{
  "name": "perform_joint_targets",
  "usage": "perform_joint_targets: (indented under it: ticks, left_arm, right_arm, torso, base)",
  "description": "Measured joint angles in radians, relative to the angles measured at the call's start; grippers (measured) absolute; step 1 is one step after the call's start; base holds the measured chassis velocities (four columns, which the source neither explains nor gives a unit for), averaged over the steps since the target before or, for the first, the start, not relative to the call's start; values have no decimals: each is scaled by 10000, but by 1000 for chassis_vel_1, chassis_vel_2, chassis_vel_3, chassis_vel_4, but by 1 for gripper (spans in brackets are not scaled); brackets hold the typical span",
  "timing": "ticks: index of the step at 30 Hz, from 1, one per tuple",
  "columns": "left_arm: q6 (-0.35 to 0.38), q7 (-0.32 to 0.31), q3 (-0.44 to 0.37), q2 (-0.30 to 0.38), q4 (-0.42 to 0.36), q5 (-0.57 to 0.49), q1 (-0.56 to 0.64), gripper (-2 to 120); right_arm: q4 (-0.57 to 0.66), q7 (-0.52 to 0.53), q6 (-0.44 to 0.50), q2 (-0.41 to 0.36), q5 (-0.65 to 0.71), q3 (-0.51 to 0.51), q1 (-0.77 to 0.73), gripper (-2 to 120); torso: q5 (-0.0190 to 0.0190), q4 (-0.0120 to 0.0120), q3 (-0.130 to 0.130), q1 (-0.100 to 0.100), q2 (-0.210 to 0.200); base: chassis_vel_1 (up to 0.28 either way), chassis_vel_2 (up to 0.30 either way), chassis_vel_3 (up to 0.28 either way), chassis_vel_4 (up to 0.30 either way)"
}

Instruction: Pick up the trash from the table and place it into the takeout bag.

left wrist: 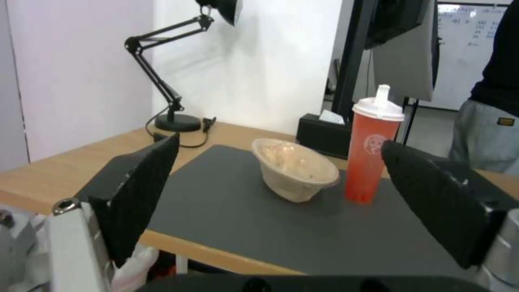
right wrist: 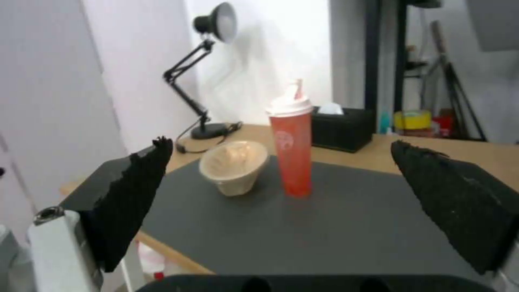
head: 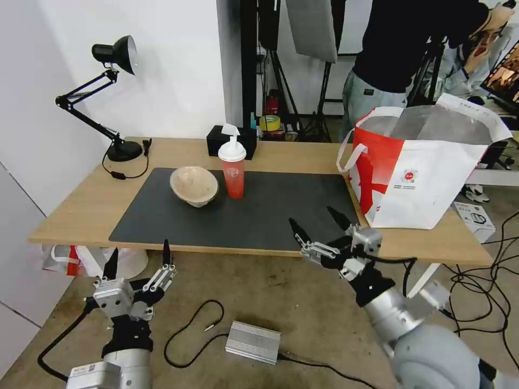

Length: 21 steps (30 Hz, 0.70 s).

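A beige bowl (head: 194,185) (left wrist: 294,168) (right wrist: 234,166) lies tilted on the dark grey mat (head: 238,213) of the light-wood table (head: 81,208). Right beside it stands a red translucent cup (head: 233,167) (left wrist: 373,152) (right wrist: 292,148) with a white lid. At the table's right end, the red-and-white takeout bag (head: 421,173) stands with its mouth open and foil lining showing. My right gripper (head: 319,221) hovers open at the table's front edge, left of the bag. My left gripper (head: 138,254) is held open above table height, in front of the table's left part. Both are empty.
A black desk lamp (head: 108,97) stands at the back left of the table and a black tissue box (head: 230,141) sits behind the cup. A red-and-white plastic bag (head: 70,259) lies under the table's left end. Cables and a metal box (head: 253,341) lie on the floor.
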Motion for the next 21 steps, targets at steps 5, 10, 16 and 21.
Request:
perform_joint_targets:
  ticks: [5,10,16,21]
  left_arm:
    - [9,-5,150,123,163,-46,-155,100]
    - [41,-4,318,247,279,-148,-273,100]
    - [69,7,419,382,320,-195,-349,100]
    - [79,22,421,360,307,-177,-332,100]
  right_arm:
    - [-94,-308,-545,-385,769,69,471,100]
    - [-193,-305,-923,-523,1490,121,699,100]
    - [-455,-311,-1325,-555,2145,32,1439,100]
    - [-689,-257,-1656,-555,2480,-212,2251,100]
  torso:
    - [0,-1,0,0,0]
    - [0,-2,0,0,0]
    - [0,-2,-1,0,0]
    - [0,0,0,0,0]
  base:
    - [0,0,0,0]
    - [0,0,0,0]
    - [0,0,0,0]
    - [0,0,0,0]
